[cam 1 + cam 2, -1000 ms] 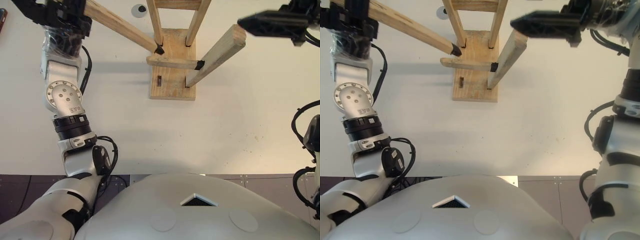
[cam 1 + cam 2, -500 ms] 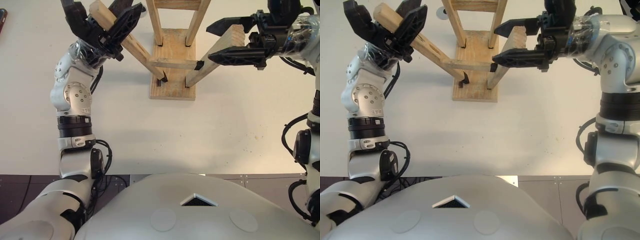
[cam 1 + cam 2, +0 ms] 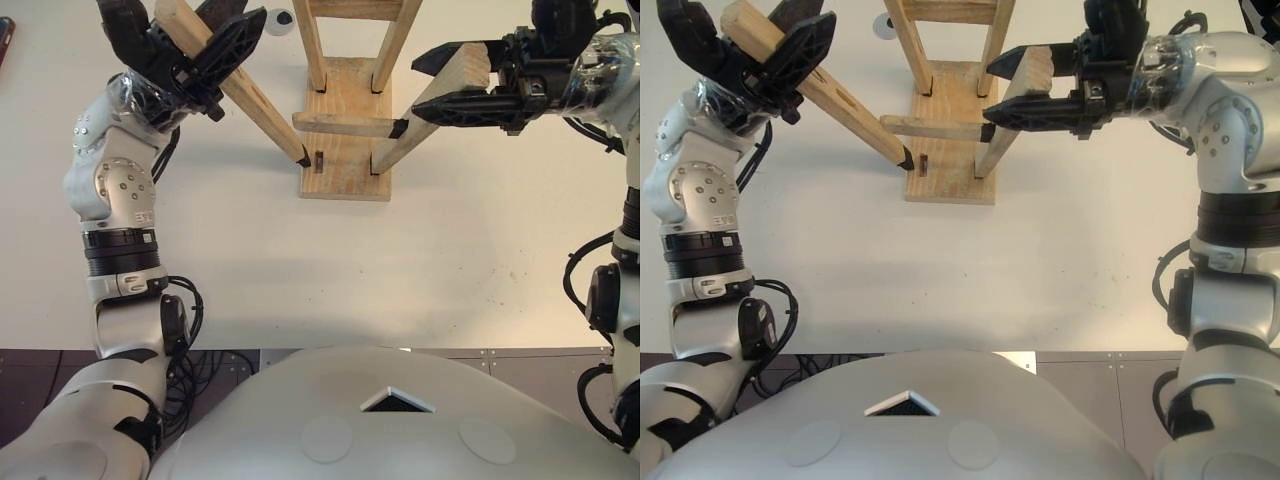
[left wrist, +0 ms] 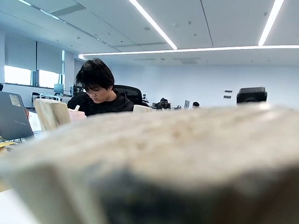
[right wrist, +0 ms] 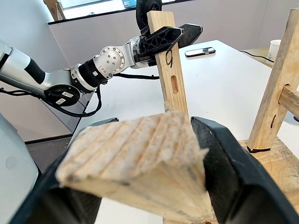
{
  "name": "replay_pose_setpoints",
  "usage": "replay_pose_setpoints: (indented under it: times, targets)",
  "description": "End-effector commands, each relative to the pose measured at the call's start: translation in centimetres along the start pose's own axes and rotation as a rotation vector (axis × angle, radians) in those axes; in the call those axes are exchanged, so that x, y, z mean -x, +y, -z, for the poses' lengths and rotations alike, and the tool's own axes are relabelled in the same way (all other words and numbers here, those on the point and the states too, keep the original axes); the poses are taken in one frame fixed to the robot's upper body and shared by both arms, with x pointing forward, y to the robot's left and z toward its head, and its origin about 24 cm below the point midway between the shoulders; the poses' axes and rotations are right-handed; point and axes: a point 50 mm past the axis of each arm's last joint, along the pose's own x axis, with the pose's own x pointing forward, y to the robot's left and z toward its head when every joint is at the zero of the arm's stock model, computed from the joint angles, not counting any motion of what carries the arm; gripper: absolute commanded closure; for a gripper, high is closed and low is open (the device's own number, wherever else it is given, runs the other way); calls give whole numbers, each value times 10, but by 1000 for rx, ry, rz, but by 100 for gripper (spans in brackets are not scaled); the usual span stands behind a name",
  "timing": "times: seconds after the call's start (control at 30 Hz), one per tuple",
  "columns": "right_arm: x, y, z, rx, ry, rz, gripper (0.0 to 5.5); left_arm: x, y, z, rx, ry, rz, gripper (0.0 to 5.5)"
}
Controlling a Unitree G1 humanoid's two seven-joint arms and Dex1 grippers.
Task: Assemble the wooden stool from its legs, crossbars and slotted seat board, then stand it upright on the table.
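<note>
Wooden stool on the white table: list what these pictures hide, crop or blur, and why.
Head views: the top edge crops the two far wooden legs.
Left wrist view: the left-held wooden leg, a close blur, hides what lies beyond.
Right wrist view: the end of the right-held wooden leg hides its foot.

Standing legs (image 3: 310, 45) and crossbar (image 3: 345, 125) fence the seat board (image 3: 345, 187); front open.

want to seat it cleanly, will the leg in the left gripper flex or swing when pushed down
Probably stiff: the leg is thick solid wood. Held only at its top by the left gripper, its tilted lower end may pivot off the seat board.
</note>
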Motion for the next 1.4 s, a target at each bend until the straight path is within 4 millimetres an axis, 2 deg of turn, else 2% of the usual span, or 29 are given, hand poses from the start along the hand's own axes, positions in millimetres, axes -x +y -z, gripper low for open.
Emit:
replay_pose_setpoints:
  times: [0.03,0.2,0.33,0.67,0.93,1.07,1.23,1.4]
  targets:
    - [-3,0,5,-31,35,-29,289,-5,-2,-5,-4,-21,21,392]
    - [-4,-1,6,-28,40,-31,294,-2,-5,22,7,82,25,393]
    - [-5,-1,8,-29,48,-30,296,-5,-6,35,15,101,31,393]
    - [-7,5,12,-49,83,-70,297,-6,-4,22,-115,422,239,393]
    - [-13,9,11,-38,99,-94,299,-8,-9,31,-117,498,302,393]
    - [-26,16,10,-21,110,-148,301,-8,-22,50,-137,600,373,393]
    - [-49,26,26,-36,159,-190,309,5,-38,88,-206,805,439,393]
    - [-60,29,32,-28,177,-188,314,14,-38,100,-204,861,434,393]
